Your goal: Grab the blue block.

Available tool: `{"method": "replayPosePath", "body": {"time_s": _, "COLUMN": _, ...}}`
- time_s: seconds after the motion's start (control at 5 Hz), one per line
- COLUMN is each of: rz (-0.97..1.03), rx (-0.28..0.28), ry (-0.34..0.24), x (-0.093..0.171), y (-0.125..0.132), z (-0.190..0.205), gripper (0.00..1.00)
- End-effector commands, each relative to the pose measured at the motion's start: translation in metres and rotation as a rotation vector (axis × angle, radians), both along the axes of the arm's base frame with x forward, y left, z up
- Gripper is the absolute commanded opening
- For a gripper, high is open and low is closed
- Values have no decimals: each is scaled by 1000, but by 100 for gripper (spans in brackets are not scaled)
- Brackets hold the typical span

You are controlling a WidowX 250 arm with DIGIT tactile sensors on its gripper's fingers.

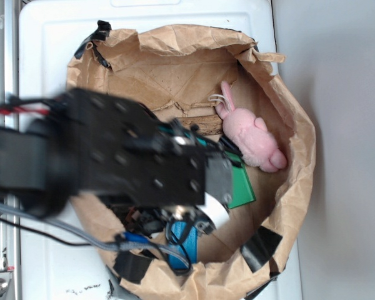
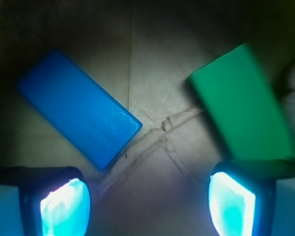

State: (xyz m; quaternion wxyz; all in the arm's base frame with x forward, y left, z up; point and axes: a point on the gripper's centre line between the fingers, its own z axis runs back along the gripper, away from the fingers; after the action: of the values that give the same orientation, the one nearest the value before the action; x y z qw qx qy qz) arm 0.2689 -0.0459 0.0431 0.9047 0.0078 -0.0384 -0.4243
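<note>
In the wrist view the blue block (image 2: 78,115) lies flat and diagonal on the brown paper floor, at the upper left. A green block (image 2: 243,105) lies at the upper right. My gripper (image 2: 147,196) is open, its two glowing cyan pads (image 2: 64,209) set wide apart with only bare paper between them. The blue block's near corner lies just ahead of the left pad and does not touch it. From the exterior view the arm covers part of the scene. Only part of the blue block (image 1: 185,240) shows below the gripper (image 1: 203,222).
Everything sits inside a crumpled brown paper bag (image 1: 300,144) with raised walls, taped with black tape, on a white surface (image 1: 44,37). A pink plush bunny (image 1: 253,137) lies at the right, beside the green block (image 1: 240,184). Cables trail at the lower left.
</note>
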Motion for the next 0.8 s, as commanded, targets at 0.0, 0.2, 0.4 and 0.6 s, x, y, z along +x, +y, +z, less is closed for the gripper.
{"method": "replayPosePath", "body": {"time_s": 0.0, "rz": -196, "rx": -129, "ry": -8, "x": 9, "y": -32, "z": 21, "gripper": 100}}
{"method": "replayPosePath", "body": {"time_s": 0.2, "rz": -335, "rx": -190, "ry": -56, "x": 10, "y": -35, "z": 36, "gripper": 100}}
{"method": "replayPosePath", "body": {"time_s": 0.4, "rz": -307, "rx": -161, "ry": -67, "x": 14, "y": -33, "z": 31, "gripper": 100}}
{"method": "replayPosePath", "body": {"time_s": 0.6, "rz": -388, "rx": -168, "ry": -78, "x": 15, "y": -29, "z": 29, "gripper": 100}}
